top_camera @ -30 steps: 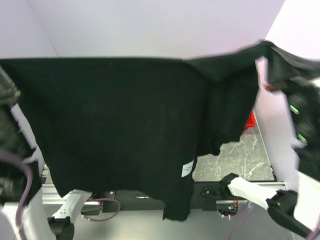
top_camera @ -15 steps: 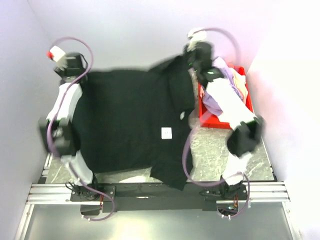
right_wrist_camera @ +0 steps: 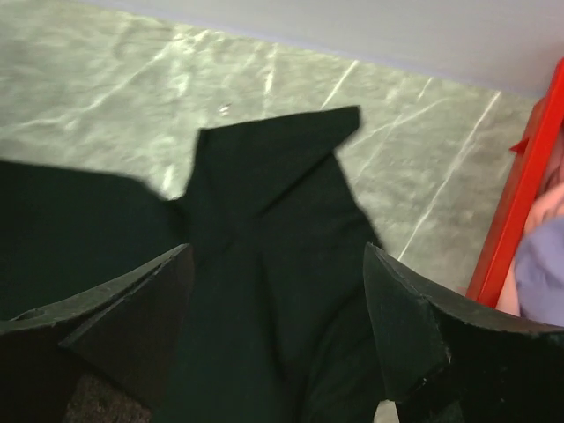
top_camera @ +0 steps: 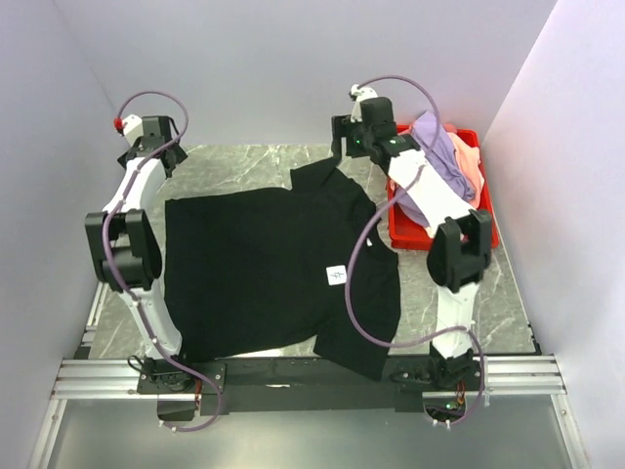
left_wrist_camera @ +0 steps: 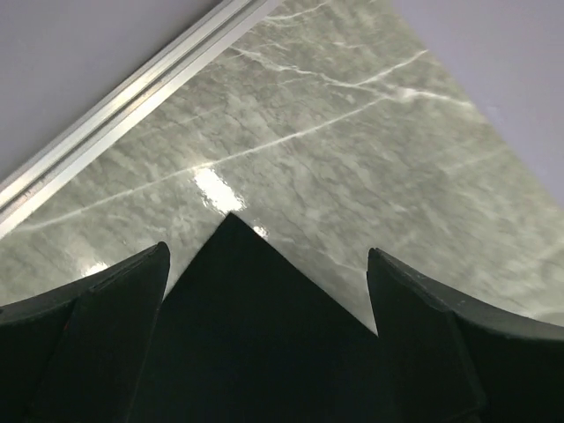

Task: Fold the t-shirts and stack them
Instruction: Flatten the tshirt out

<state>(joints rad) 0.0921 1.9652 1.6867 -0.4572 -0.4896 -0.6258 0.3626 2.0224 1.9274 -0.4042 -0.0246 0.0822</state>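
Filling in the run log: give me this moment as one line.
black t-shirt: spread on table, unfolded | left tool: open above far-left corner | right tool: open above far-right corner | red bin: shirts inside

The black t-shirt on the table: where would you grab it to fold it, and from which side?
Probably at the far corners of the black t-shirt, coming straight down from above. The far-left corner lies flat, a thin point on the table, easy to pinch at its edge; the far-right corner is rumpled, so raised cloth offers itself there.
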